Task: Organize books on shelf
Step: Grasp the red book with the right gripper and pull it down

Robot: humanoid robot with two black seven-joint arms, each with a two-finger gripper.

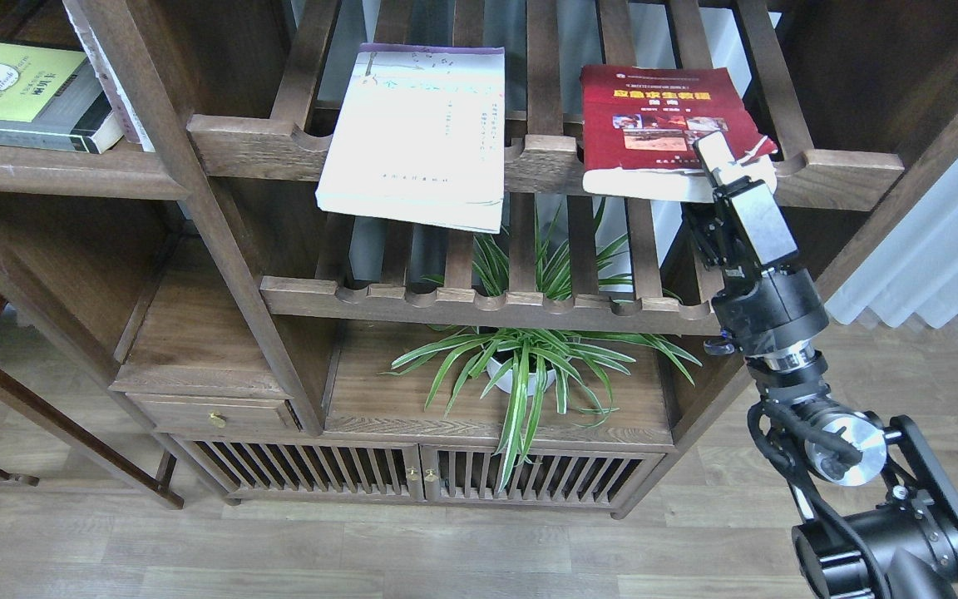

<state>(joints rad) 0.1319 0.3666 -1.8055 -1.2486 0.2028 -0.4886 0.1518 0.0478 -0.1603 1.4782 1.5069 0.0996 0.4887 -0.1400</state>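
Observation:
The red book point(654, 116) lies flat on the upper slatted rack point(845, 170), its front end overhanging the notched rail. My right gripper point(717, 162) comes up from below right and is clamped on the book's front right corner. One pale finger point(713, 154) lies on the curled cover; the other is hidden underneath. The large white book point(417, 133) lies on the same rack to the left, also overhanging. The grey-black book with the lime-green panel point(22, 96) lies flat on the solid plank shelf point(55, 170) at far left. My left gripper is out of view.
A second slatted rack point(479, 304) runs below the upper one. A potted spider plant point(520, 366) stands on the cabinet top under it. Upright posts point(196, 208) separate the plank shelf from the racks. A white curtain point(945, 249) hangs at right.

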